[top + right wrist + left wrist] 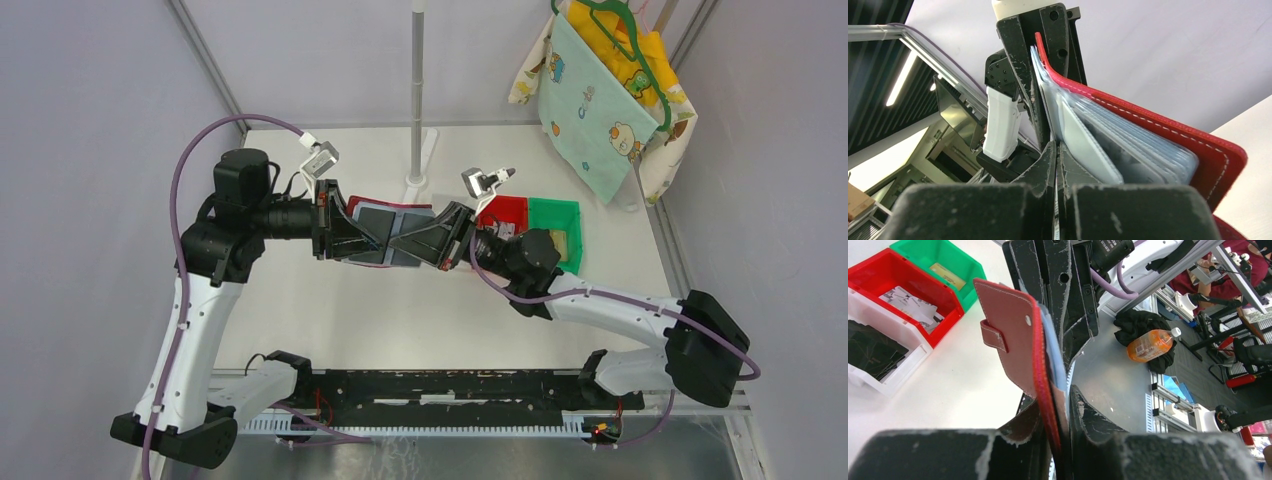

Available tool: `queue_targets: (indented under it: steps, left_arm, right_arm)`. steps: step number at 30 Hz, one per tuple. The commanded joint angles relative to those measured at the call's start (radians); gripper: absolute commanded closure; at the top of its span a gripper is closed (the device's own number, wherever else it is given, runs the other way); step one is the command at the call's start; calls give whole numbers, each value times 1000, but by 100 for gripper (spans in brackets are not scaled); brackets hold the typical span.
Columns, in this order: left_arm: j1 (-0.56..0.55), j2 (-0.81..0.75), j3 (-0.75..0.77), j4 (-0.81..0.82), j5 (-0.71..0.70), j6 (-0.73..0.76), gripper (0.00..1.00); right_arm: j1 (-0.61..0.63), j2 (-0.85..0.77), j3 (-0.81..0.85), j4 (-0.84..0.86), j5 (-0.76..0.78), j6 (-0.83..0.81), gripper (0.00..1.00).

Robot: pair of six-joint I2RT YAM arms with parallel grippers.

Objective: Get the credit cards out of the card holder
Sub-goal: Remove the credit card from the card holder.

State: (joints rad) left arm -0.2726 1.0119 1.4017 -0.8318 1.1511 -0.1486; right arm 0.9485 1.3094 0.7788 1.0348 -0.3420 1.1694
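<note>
table point(400, 320) white | red bin point(508, 208), green bin point(556, 211), white bin point(903, 375) side by side

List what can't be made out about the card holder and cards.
- How many credit cards: right wrist view, cloudy overlapping sleeves of the card holder blur them.
- Whether the right tool pinches a card or only a sleeve: that tool hides the pinch.
- Pockets: left wrist view shows only the holder's outside; top view, left tool and right tool cover most of them.

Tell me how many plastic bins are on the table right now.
3, side by side in a row: a white bin nearest the left wrist camera, a red bin next, and a green bin farthest. More may be hidden from these views.
</note>
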Motion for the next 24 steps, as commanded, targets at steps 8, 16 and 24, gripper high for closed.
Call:
queue_targets:
  steps: [8, 16, 24]
  left_arm:
    - [-17, -1, 85, 10, 160, -50, 74]
    - [-17, -1, 79, 10, 122, -50, 98]
    - [-17, -8, 63, 8, 95, -39, 97]
  right_arm:
    - [-10, -45, -40, -21, 130, -50, 100]
    - [-8, -39, -9, -9, 84, -54, 83]
    - [8, -17, 46, -8, 57, -75, 62]
